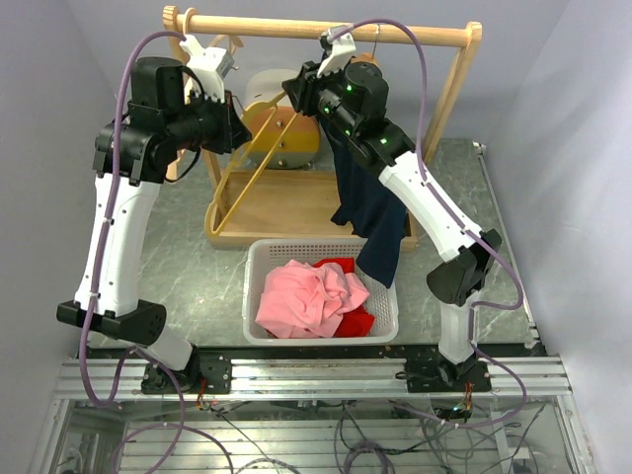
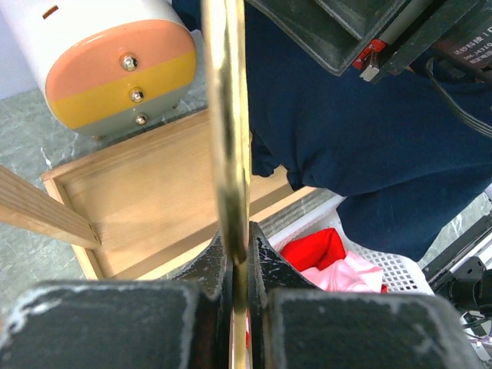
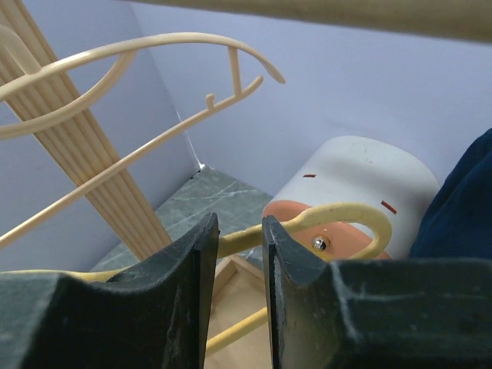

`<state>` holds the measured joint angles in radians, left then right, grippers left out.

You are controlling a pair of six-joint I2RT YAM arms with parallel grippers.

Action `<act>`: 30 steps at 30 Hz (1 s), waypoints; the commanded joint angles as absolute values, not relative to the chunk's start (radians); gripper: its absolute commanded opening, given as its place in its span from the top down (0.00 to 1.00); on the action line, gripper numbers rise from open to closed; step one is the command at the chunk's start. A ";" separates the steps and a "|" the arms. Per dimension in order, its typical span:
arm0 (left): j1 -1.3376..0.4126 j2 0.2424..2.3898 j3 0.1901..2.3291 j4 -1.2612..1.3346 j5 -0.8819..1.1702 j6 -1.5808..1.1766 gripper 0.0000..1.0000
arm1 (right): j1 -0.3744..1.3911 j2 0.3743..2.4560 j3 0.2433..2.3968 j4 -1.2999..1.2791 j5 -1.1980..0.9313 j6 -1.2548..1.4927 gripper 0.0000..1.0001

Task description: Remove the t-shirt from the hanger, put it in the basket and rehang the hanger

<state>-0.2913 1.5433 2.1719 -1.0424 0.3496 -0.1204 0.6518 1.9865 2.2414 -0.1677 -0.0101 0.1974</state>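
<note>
A navy t-shirt (image 1: 367, 212) hangs beneath my right wrist, its lower end reaching the basket; it also shows in the left wrist view (image 2: 369, 131) and at the right wrist view's edge (image 3: 461, 200). A yellow hanger (image 1: 242, 178) slants down over the rack's wooden base, free of the shirt. My left gripper (image 1: 229, 118) is shut on the hanger's bar (image 2: 227, 115), pinched between the jaws (image 2: 240, 257). My right gripper (image 1: 299, 94) stands just under the rod with a narrow empty gap between its jaws (image 3: 240, 234); the hanger's hook (image 3: 354, 211) passes just beyond its fingertips.
A wooden rack with top rod (image 1: 326, 30) and tray base (image 1: 286, 212) stands at the back. A white-and-orange cylinder (image 1: 269, 91) sits behind the hanger. A second cream hanger (image 3: 154, 46) hangs on the rod. A white basket (image 1: 253, 286) holds pink (image 1: 301, 296) and red clothes.
</note>
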 commanded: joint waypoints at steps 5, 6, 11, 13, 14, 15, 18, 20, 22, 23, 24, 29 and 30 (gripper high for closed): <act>-0.288 1.534 2.272 -0.967 0.361 -0.133 0.93 | 0.628 1.977 2.197 -0.234 0.032 0.184 0.71; -0.288 1.534 2.280 -0.966 0.353 -0.133 0.93 | 0.628 1.974 2.190 -0.236 0.033 0.183 0.71; -0.288 1.547 2.338 -0.960 0.325 -0.135 0.93 | 0.626 1.954 2.147 -0.241 0.036 0.183 0.72; -0.287 1.557 2.351 -0.961 0.314 -0.136 0.93 | 0.627 1.940 2.132 -0.236 0.032 0.184 0.72; -0.287 1.563 2.359 -0.964 0.307 -0.136 0.93 | 0.627 1.933 2.125 -0.231 0.033 0.182 0.72; -0.287 1.572 2.368 -0.967 0.301 -0.139 0.93 | 0.627 1.927 2.123 -0.230 0.036 0.177 0.72; -0.287 1.596 2.385 -0.970 0.257 -0.144 0.93 | 0.626 1.908 2.130 -0.235 0.049 0.162 0.72; -0.287 1.614 2.393 -0.974 0.221 -0.147 0.93 | 0.627 1.878 2.120 -0.226 0.065 0.156 0.68; -0.287 1.622 2.379 -0.958 0.200 -0.155 0.93 | 0.627 1.838 2.089 -0.204 0.073 0.150 0.61; -0.287 1.625 2.369 -0.948 0.194 -0.158 0.93 | 0.629 1.809 2.065 -0.187 0.082 0.148 0.57; -0.287 1.627 2.361 -0.935 0.187 -0.163 0.93 | 0.629 1.781 2.033 -0.167 0.087 0.148 0.54; -0.287 1.675 2.394 -0.932 0.178 -0.172 0.93 | 0.631 1.642 1.911 -0.100 0.106 0.153 0.52; -0.287 1.683 2.398 -0.924 0.177 -0.175 0.93 | 0.635 1.621 1.898 -0.098 0.109 0.151 0.52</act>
<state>-0.2913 1.6543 2.3569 -0.9890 0.2092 -0.1528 0.6338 1.7386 1.9362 -0.1810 0.0795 0.1589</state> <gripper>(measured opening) 0.108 0.477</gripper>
